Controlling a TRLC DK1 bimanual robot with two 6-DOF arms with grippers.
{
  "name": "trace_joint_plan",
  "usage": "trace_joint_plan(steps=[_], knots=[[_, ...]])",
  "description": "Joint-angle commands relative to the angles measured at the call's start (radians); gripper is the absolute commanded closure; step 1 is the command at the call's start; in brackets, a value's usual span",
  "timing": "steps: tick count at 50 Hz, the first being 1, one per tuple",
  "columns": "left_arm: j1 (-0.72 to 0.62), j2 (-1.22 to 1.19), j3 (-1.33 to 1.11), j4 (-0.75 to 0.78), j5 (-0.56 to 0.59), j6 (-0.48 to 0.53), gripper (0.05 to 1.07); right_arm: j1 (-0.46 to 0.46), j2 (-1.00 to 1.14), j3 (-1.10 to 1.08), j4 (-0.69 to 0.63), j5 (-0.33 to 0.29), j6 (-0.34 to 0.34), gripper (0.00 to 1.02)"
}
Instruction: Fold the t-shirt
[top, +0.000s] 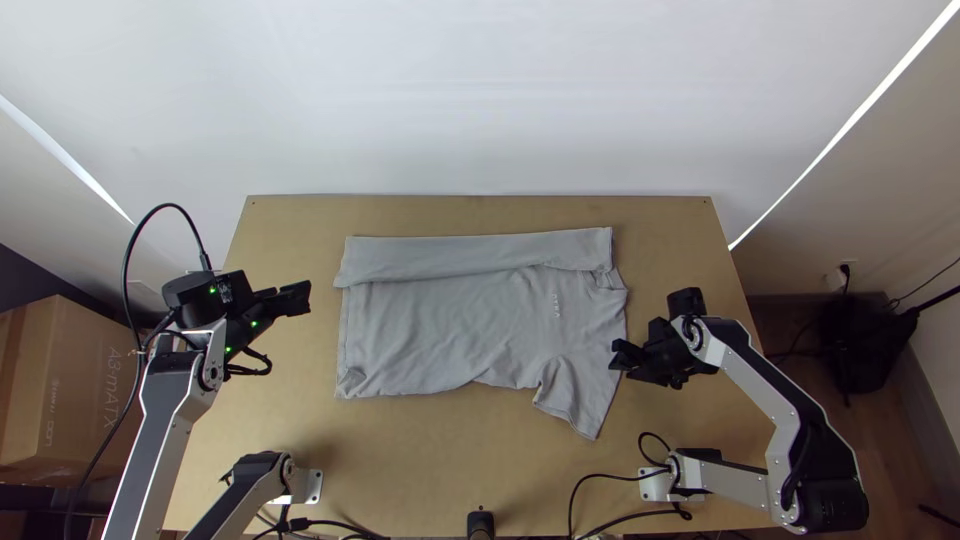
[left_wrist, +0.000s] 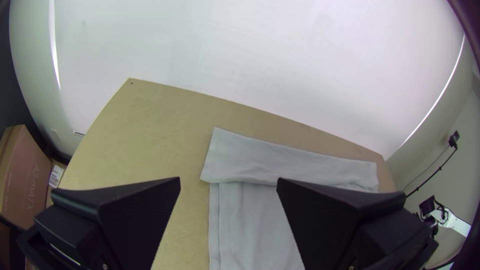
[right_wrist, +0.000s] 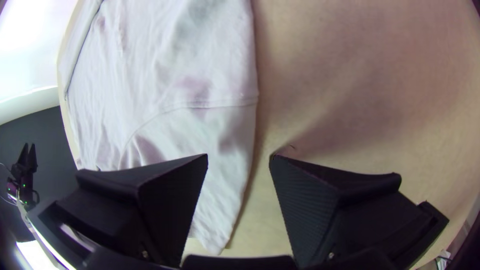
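Jaws of the left gripper (top: 309, 297) stand wide and empty, over the bench (top: 430, 455) toward its left edge, just beside the hem end of the t-shirt (top: 450, 330). Jaws of the right gripper (top: 612, 355) also apart, empty, at the shirt's right side by the sleeve (top: 575, 398); from above, the tips overlap the cloth's border. Contact there: cannot tell.

Position: shirt near mid-bench, a little toward the far edge, body running left to right. Hem (top: 344, 325) faces the bench's left edge, collar (top: 606, 281) the right edge; sleeve points toward the near right corner.

Left wrist view: broad gap at the left gripper (left_wrist: 229, 179), shirt's hem end beyond the tips. Right wrist view: clear gap at the right gripper (right_wrist: 239, 156), the cloth's side border running through the space between the fingers.

Material: soft grey knit, shallow wrinkles, stitched seam where sleeve meets body. Far side turned over once into a long flap (top: 470, 256), roughly straight along its outer border. Remainder spread flat, slightly rumpled at the hem's near corner. Bench smooth, light wood; finger pads (right_wrist: 305, 200) black, finely ribbed, wedge-shaped.
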Motion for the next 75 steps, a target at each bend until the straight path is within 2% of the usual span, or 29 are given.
trace_joint_plan(steps=[1,4,8,15,24,30,37,61,64,66,73,75], knots=[[-0.005,-0.015,-0.025,-0.024,0.009,0.001,0.15,0.036,0.033,-0.062,0.063,-0.003,0.025,0.8],[-0.011,-0.013,-0.022,-0.056,0.011,0.032,0.15,0.044,0.028,-0.065,0.083,0.003,0.029,0.99],[-0.042,-0.015,-0.015,-0.133,0.012,0.111,0.14,0.045,0.011,-0.064,0.085,0.005,0.028,1.0],[-0.099,-0.018,-0.015,-0.341,0.018,0.331,0.13,0.028,-0.01,-0.051,0.069,0.005,0.023,1.0],[-0.12,-0.021,-0.047,-0.558,0.017,0.529,0.13,0.007,-0.064,-0.048,0.069,0.005,0.023,1.0],[-0.126,-0.021,-0.119,-0.63,0.005,0.588,0.18,0.005,-0.079,-0.048,0.062,0.005,0.023,1.0],[-0.171,-0.001,-0.192,-0.59,-0.028,0.605,0.18,0.01,-0.098,-0.044,0.048,0.005,0.028,1.0],[-0.252,0.215,-0.179,-0.426,-0.028,0.587,0.19,0.008,-0.15,-0.054,0.025,0.005,0.043,1.0],[-0.269,0.224,-0.177,-0.42,-0.028,0.59,0.27,0.004,-0.15,-0.051,0.025,0.005,0.043,1.0],[-0.281,0.221,-0.177,-0.415,-0.028,0.584,0.39,0.001,-0.15,-0.05,0.026,0.005,0.043,1.0],[-0.335,0.122,-0.217,-0.32,-0.018,0.633,1.05,-0.021,-0.148,-0.035,0.026,0.005,0.042,1.0],[-0.344,0.085,-0.232,-0.294,-0.018,0.638,1.05,-0.027,-0.147,-0.033,0.026,0.005,0.042,1.0]])
